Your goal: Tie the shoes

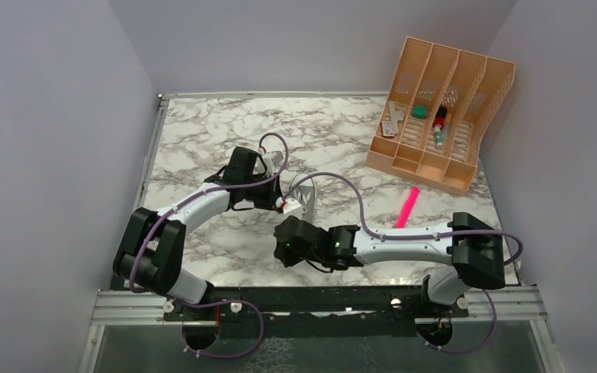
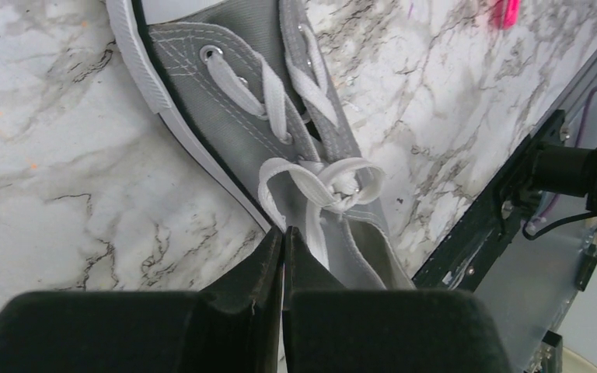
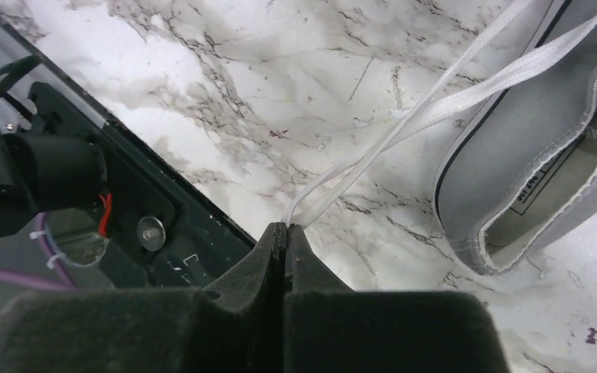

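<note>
The shoe [image 2: 241, 93] is a grey canvas sneaker with a white sole rim, lying on the marble table. Its white laces [image 2: 280, 101] cross between the eyelets and end in a loose knot [image 2: 338, 186]. My left gripper [image 2: 284, 231] is shut just below that knot, pinching a lace loop [image 2: 268, 198]. In the right wrist view the shoe's open heel [image 3: 528, 171] lies at the right. Two taut lace strands [image 3: 435, 109] run from it down into my right gripper [image 3: 285, 227], which is shut on them. From above, both arms cover the shoe.
A peach desk organizer [image 1: 439, 116] holding pens and small items stands at the back right. A pink marker [image 1: 408, 206] lies on the marble beyond the right arm. A black rail [image 1: 319, 299] runs along the table's near edge. Walls close in on both sides.
</note>
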### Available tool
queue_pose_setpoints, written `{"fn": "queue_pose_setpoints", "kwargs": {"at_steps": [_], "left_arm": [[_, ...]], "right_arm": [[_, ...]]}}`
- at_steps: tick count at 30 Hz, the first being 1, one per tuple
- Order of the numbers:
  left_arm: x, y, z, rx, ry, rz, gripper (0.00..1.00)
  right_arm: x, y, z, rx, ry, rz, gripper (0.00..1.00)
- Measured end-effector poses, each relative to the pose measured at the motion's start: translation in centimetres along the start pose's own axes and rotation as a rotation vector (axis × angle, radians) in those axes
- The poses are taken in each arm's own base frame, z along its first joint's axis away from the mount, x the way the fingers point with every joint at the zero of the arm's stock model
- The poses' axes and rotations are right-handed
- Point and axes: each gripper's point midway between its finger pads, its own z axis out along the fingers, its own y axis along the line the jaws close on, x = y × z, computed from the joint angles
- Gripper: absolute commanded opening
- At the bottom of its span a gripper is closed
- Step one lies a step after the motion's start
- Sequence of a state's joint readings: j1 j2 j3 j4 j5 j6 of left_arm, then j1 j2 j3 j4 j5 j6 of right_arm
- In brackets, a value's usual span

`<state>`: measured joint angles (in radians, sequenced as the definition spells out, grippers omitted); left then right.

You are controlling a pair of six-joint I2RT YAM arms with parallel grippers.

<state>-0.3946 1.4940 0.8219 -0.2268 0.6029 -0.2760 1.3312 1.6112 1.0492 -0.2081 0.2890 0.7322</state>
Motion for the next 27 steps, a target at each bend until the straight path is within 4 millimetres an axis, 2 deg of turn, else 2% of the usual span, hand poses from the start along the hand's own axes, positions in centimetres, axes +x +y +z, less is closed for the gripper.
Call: {"fn": "queue_pose_setpoints", "kwargs": {"at_steps": [3, 9, 12, 15, 19, 21, 24, 27], "left_arm": [[-0.4, -0.8, -0.6, 0.018, -0.02, -0.005, 0.04], [-0.5, -1.2, -0.9, 0.022, -0.032, -0.016, 0.04], [-0.5, -1.2, -0.9, 0.022, -0.033, -0.015, 0.04], [-0.4, 0.3, -1.0, -0.026, -0.035, -0.024, 0.04], [-0.2, 1.3, -1.0, -0.054, -0.033, -0.036, 0.04], [-0.3, 1.3, -0.9, -0.056, -0.035, -0.035, 0.04], [-0.2, 1.4, -0.9, -0.057, -0.035, -0.034, 0.04], [0.1, 1.3, -0.8, -0.055, -0.027, -0.034, 0.04]], "right_arm": [[-0.1, -0.2, 0.1, -0.043, 0.005, 0.027, 0.01], [-0.6, -1.0, 2.8, -0.128, 0.022, 0.073, 0.01], [0.4, -1.2, 4.9, -0.147, 0.067, 0.037, 0.01], [1.0, -1.7, 6.7, -0.114, 0.092, -0.003, 0.04], [1.2, -2.5, 7.1, -0.065, 0.108, -0.038, 0.03], [1.2, -2.7, 7.1, -0.045, 0.116, -0.045, 0.07], [1.4, -3.1, 7.2, -0.022, 0.127, -0.048, 0.2], [1.7, -3.3, 7.2, -0.009, 0.122, -0.054, 0.24]]}}
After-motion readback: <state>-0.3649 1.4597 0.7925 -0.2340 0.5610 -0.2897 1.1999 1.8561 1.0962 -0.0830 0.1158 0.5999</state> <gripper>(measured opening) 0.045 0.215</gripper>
